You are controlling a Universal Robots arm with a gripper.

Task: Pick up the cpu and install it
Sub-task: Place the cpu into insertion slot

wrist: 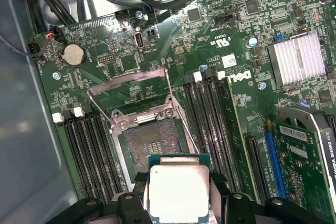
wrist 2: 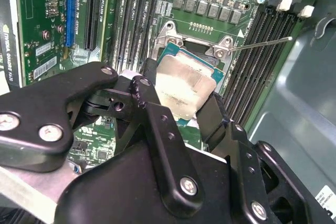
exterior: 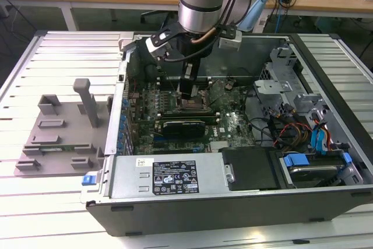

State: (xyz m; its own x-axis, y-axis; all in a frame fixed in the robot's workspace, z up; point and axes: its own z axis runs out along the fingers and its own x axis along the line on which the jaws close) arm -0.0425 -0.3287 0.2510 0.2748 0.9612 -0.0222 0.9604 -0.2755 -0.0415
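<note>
My gripper [exterior: 186, 93] reaches down into the open computer case [exterior: 175, 176] over the middle of the green motherboard [exterior: 230, 123]. It is shut on the cpu [wrist 2: 184, 87], a flat square chip with a silvery top, clamped between two black fingers [wrist 2: 152, 111] at opposite edges. In the first wrist view the cpu [wrist: 177, 192] hangs just above the near edge of the bare socket [wrist: 152, 140]. The socket's metal load plate [wrist: 131, 83] is swung open. The cpu looks slightly tilted above the socket frame [wrist 2: 220, 51] in the second wrist view.
Black memory slots [wrist: 210, 124] flank the socket on both sides. A thin metal lever [wrist 2: 262, 43] sticks out beside it. A graphics card [exterior: 183, 126], a white heatsink [wrist: 299, 61] and cables [exterior: 291, 132] lie nearby. A grey plastic tray [exterior: 58, 126] sits at the exterior view's left.
</note>
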